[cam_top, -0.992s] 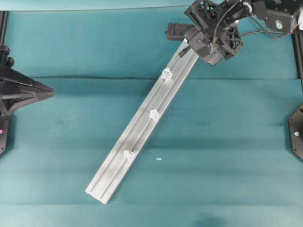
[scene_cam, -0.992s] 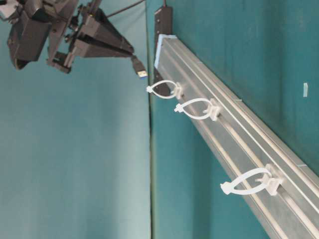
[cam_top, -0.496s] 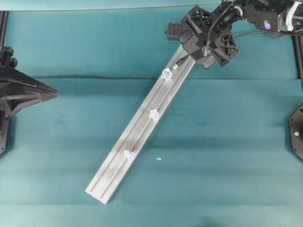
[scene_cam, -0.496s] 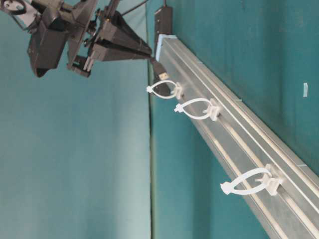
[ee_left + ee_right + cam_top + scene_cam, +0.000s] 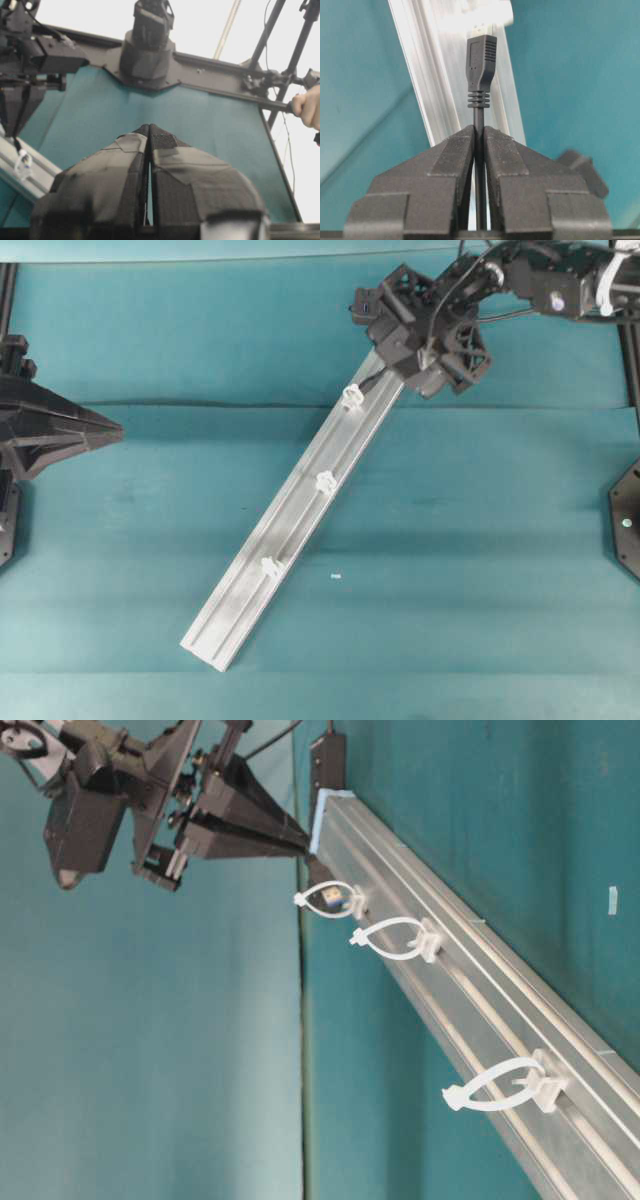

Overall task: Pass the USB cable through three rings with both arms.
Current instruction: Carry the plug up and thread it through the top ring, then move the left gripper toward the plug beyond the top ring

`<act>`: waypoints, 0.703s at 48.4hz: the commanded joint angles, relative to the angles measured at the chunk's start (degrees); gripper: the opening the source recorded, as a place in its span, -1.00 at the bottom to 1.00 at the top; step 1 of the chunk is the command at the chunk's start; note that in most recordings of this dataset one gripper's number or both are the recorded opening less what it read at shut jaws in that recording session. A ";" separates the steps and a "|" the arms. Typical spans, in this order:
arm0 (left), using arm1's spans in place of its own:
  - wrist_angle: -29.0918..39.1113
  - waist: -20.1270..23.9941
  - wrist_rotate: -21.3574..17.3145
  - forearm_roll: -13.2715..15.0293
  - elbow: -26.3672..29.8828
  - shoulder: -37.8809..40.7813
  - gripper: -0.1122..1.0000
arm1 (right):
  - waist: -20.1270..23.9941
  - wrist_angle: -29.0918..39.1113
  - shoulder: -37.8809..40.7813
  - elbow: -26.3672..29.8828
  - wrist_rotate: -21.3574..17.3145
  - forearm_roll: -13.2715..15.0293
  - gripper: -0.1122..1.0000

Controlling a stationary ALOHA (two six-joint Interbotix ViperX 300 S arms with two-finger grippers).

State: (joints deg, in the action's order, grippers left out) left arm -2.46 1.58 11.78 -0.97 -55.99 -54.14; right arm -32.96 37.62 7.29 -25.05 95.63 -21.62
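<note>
The right gripper is now bringing the plug into the first ring. Its jaws are pinching the limp USB cable just behind the stiff plug, limiting droop.

A rail runs from the lower left of the overhead frame to the upper right, with three rings spaced along it (well apart). The cable plug sits inside the uppermost ring.

Three rings, one rail, one USB cable, two claws.
</note>
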 commanded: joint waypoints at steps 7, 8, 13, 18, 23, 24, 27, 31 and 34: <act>-0.62 0.18 0.26 -0.18 1.14 1.41 -0.78 | 1.76 -0.70 0.44 0.62 0.53 -1.76 -0.59; -0.70 0.18 0.26 -0.09 1.14 1.58 -0.78 | 1.85 -0.62 0.44 0.62 0.53 -1.93 -0.59; -1.14 0.18 0.26 -0.18 1.14 3.34 -0.78 | 2.64 -0.70 0.44 0.44 0.53 -2.55 -0.59; -2.72 0.88 0.26 -0.18 1.23 6.59 -0.77 | 3.08 -0.79 0.53 0.53 0.53 -3.87 -0.59; -5.27 1.23 0.18 -0.18 1.58 10.81 -0.75 | 3.16 -0.79 0.62 0.70 0.53 -5.19 -0.59; -5.71 1.49 0.18 -0.18 1.67 11.69 -0.74 | 3.16 -0.79 0.70 0.70 0.53 -5.36 -0.59; -6.86 2.20 0.18 -0.18 2.11 14.06 -0.72 | 3.16 -0.88 0.70 0.70 0.53 -5.89 -0.59; -7.73 2.90 0.18 -0.18 3.16 16.96 -0.67 | 3.16 -0.88 0.88 0.70 0.53 -6.33 -0.59; -7.82 3.25 0.09 -0.18 3.87 19.07 -0.62 | 3.16 -1.14 1.05 0.70 0.53 -6.42 -0.59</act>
State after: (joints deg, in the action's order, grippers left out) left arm -9.40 4.31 11.95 -1.05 -54.40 -37.18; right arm -30.41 36.83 8.00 -24.87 95.63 -27.33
